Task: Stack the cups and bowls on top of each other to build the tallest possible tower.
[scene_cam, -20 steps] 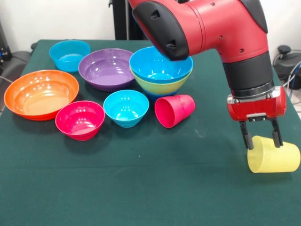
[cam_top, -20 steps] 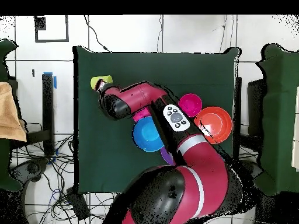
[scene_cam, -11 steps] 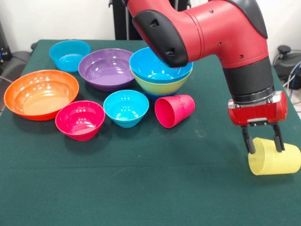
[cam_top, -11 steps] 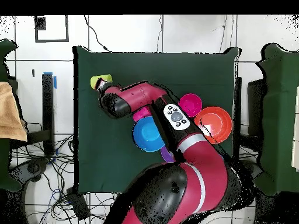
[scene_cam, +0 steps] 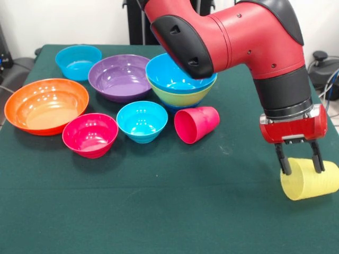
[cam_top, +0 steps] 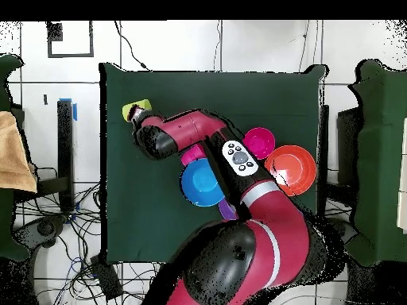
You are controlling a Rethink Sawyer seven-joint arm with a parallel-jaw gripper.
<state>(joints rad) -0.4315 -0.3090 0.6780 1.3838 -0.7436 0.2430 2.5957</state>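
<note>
Yellow cup (scene_cam: 310, 180) lies sideways between the fingers (scene_cam: 285, 163).

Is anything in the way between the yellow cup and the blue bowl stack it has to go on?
The gripper straddles the yellow cup, lying on its side. The red-pink cup lies on the cloth just in front of the stacked bowls, close to a straight path. Lifted high enough, the yellow cup would likely pass over it.
</note>
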